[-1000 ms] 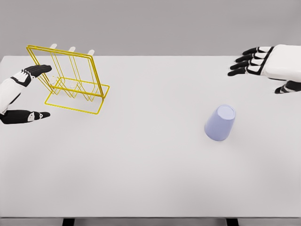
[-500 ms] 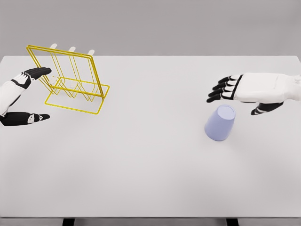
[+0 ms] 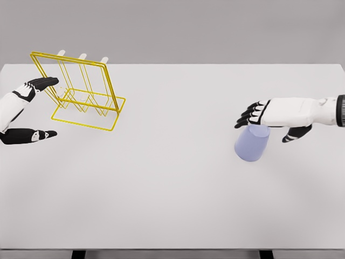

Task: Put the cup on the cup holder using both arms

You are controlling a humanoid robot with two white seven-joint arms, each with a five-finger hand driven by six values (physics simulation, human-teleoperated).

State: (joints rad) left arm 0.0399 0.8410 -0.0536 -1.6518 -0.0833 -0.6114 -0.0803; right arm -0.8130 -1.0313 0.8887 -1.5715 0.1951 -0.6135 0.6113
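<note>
Two robot hands over a white counter (image 3: 172,205), well apart from each other. Lavender cup (image 3: 252,143) sits mouth-down on the right half of the counter, base uppermost, tilted slightly in this view. Right robot hand (image 3: 269,116) reaches in from the right edge, palm down, directly above the cup's upturned base; its black fingers (image 3: 249,114) are spread and extend left to about the cup's left edge, thumb hanging off to the right of it. Fingers not closed around the cup; actual contact with the base cannot be told from this angle. Yellow wire cup holder (image 3: 81,89) stands at far left of the counter, frame leaning, three white pegs showing above its top bar. Left robot hand (image 3: 24,110) sits just beside the holder's left side, fingers apart, holding nothing, index tip near the frame.
</note>
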